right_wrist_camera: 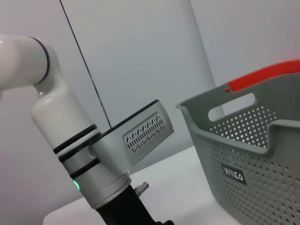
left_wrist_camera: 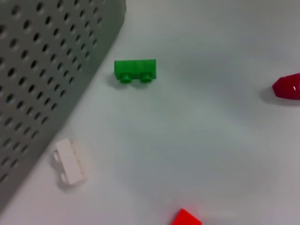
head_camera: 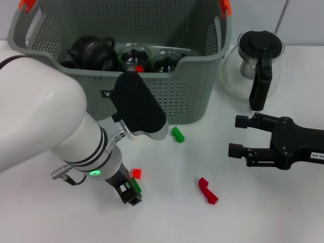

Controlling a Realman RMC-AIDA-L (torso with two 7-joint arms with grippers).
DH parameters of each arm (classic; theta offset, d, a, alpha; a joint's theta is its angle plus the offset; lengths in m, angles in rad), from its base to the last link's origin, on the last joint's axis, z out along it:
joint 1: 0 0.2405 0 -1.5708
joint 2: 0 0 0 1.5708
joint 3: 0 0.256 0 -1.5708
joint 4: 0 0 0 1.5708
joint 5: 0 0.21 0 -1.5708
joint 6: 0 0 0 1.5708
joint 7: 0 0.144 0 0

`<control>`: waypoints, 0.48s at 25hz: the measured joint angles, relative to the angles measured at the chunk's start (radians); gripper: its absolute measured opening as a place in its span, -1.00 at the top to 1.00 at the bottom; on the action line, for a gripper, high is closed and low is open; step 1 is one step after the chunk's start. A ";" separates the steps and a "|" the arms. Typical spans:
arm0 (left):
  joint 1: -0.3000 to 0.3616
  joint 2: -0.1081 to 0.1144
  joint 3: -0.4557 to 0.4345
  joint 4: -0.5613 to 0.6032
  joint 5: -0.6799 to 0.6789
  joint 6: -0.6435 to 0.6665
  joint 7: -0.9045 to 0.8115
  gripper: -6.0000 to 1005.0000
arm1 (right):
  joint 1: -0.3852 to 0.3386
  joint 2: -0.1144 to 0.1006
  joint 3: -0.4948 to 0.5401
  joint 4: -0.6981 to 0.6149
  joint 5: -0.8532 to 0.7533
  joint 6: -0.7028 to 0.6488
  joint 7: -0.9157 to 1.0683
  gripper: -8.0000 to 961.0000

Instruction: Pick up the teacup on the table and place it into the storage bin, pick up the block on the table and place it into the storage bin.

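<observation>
Closest to you, the left gripper (head_camera: 132,195) is down at the worktop (head_camera: 167,217) at about 7 o'clock in the head view; you cannot tell how its fingers stand. A small red block (head_camera: 136,173) lies just beside it and something green shows against its tip. Toward 12 o'clock from there, a green block (head_camera: 177,134) sits near the front wall of the storage bin (head_camera: 197,96), with a white block (left_wrist_camera: 69,161) close against that wall. A curved red piece (head_camera: 207,191) lies at 5 o'clock. Inside the bin you see a black teapot (head_camera: 91,50) and glassware. At 3 o'clock, the right gripper (head_camera: 242,136) hovers spread wide, empty, below a glass pot (head_camera: 253,63).
</observation>
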 joint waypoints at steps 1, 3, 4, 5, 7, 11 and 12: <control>-0.001 0.000 0.001 0.001 0.000 0.000 0.000 -0.15 | 0.000 0.000 0.000 0.000 0.000 0.000 0.000 -0.96; -0.004 0.000 0.002 0.008 0.000 0.003 0.001 -0.15 | 0.001 0.000 0.000 0.000 0.000 0.000 0.000 -0.96; -0.005 0.000 0.002 0.010 0.000 0.004 0.001 -0.15 | 0.001 0.000 0.000 0.000 0.000 0.000 0.000 -0.96; -0.007 0.000 0.002 0.010 0.000 0.006 0.001 -0.15 | 0.001 0.000 0.000 0.000 0.000 0.000 0.000 -0.96; -0.007 0.000 0.002 0.009 -0.002 0.008 0.001 -0.14 | 0.001 0.000 0.000 -0.001 0.000 0.000 0.000 -0.96; -0.012 0.001 0.000 0.015 -0.004 0.012 -0.001 0.12 | 0.000 0.000 0.000 0.000 0.000 0.000 0.000 -0.96; -0.013 0.001 0.000 0.017 -0.004 0.012 -0.001 0.19 | 0.000 0.000 0.000 0.000 0.000 0.000 0.000 -0.96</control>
